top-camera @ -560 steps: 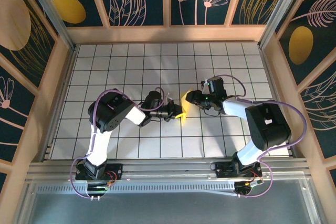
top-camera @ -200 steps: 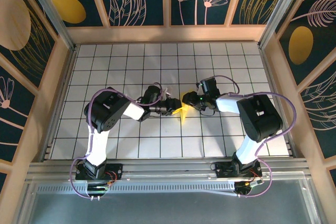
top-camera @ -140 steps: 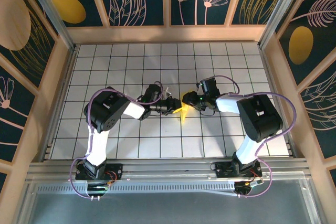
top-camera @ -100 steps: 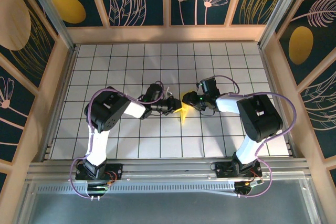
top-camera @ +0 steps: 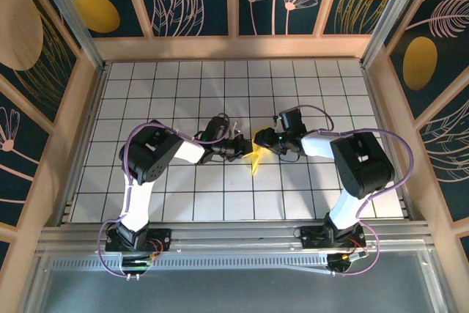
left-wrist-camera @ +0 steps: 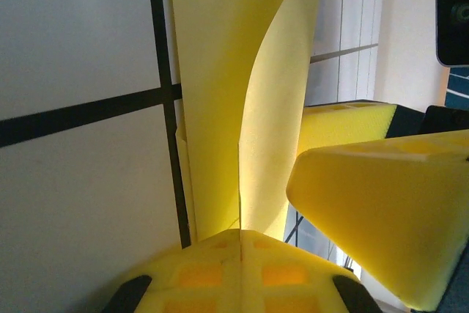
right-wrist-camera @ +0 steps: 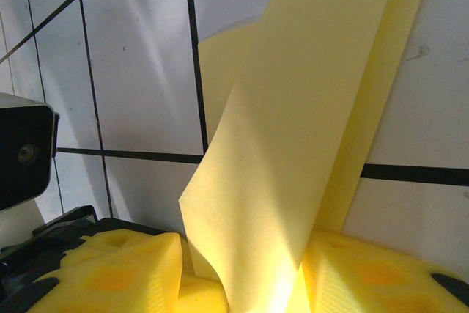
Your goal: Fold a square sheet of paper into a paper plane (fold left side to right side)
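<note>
The square sheet of paper (top-camera: 254,160) is pale yellow and folded into a narrow strip, standing up off the white grid table between both grippers. My left gripper (top-camera: 244,148) is shut on its edge; in the left wrist view the pads (left-wrist-camera: 212,273) meet with the paper (left-wrist-camera: 220,71) caught in their seam. My right gripper (top-camera: 261,140) faces it from the right, part open around the same paper (right-wrist-camera: 308,130), which rises from between its pads (right-wrist-camera: 381,276). Each wrist view also catches the other gripper's yellow pad close by. The two grippers nearly touch.
The white grid table (top-camera: 183,93) lies bare around the grippers. A wooden frame (top-camera: 80,130) with dark patterned panels walls it in on the left, back and right. Both arm bases stand at the near rail (top-camera: 234,236).
The right gripper dipped a little and the left gripper shifted slightly over the table. The paper between them now shows narrower from above.
</note>
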`<state>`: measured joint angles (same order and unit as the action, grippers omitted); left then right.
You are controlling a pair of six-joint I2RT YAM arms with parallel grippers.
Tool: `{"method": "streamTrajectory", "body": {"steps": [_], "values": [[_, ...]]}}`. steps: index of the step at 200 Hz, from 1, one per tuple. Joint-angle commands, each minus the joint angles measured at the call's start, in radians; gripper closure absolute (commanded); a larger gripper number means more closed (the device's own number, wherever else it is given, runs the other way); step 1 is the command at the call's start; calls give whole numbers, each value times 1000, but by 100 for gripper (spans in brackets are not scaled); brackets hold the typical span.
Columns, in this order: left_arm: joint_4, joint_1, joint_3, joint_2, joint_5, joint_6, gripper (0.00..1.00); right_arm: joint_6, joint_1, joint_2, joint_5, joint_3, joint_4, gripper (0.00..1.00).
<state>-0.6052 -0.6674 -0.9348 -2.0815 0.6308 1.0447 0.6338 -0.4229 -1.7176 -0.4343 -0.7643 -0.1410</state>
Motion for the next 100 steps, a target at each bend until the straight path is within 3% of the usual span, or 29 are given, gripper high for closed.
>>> {"method": "streamTrajectory", "body": {"steps": [1, 100], "values": [[94, 4, -19, -40, -80, -54, 97, -29, -12, -12, 53, -10, 59, 52], [112, 3, 21, -23, -108, -55, 99, 9, -2, 59, 28, -8, 14, 52]]}}
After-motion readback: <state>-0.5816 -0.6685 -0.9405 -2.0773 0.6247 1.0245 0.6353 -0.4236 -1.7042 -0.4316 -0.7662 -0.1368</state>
